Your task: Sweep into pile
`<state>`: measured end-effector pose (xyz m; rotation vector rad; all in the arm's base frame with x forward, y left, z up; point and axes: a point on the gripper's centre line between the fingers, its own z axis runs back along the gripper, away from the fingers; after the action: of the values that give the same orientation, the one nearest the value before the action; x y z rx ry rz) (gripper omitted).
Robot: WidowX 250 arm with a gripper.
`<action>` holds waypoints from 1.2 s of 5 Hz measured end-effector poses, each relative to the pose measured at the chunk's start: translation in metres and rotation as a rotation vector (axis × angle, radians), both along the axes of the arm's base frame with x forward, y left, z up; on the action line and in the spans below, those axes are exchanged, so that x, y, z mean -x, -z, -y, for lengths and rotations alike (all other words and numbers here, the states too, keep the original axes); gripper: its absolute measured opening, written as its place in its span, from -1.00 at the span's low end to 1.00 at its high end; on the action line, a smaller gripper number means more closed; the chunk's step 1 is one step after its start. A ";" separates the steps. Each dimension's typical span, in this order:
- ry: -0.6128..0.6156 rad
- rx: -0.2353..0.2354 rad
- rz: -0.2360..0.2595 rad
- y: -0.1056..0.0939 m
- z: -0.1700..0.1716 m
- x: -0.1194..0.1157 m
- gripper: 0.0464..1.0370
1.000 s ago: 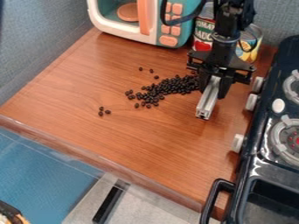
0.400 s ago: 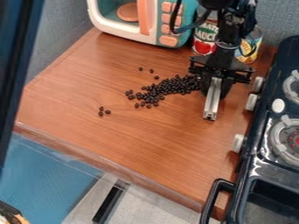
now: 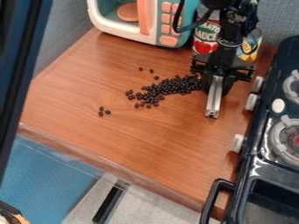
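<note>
Fingers: black pair of the gripper (image 3: 216,85), closed in on a metal bar (image 3: 213,98), parted only by its width.
Bar: pale, grooved, narrow; slants down from the fingers, free end toward the counter's front edge.
Gripper: hangs over the right part of the wooden counter (image 3: 140,135), between beans and stove.
Beans: small, black, glossy (image 3: 169,86); densest just left of the fingers, thinning into a ragged band toward the left. Contact with the fingers: cannot tell.
Upper strays: three single beans, above the band's left half.
Lower strays: a small loose group, left of the band and apart from it.
Cans: tomato sauce can (image 3: 205,37) and a second can (image 3: 250,47), behind the arm, partly hidden by it.
Toy microwave: teal and white (image 3: 105,25), orange buttons, at the counter's back.
Toy stove: black (image 3: 251,164), pale knobs facing the counter, along the right side.
</note>
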<state>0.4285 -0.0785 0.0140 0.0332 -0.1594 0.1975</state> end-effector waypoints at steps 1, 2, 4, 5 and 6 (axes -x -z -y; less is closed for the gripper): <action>-0.024 -0.042 0.017 -0.001 -0.004 0.001 -0.29; 0.005 -0.112 0.042 -0.008 0.001 0.010 -0.29; 0.059 -0.113 0.091 -0.025 0.014 0.008 -0.29; 0.046 -0.104 0.083 -0.019 0.011 0.002 -0.29; 0.020 -0.093 0.062 -0.011 0.004 -0.003 -0.29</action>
<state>0.4310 -0.0824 0.0248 0.1179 -0.2309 0.1715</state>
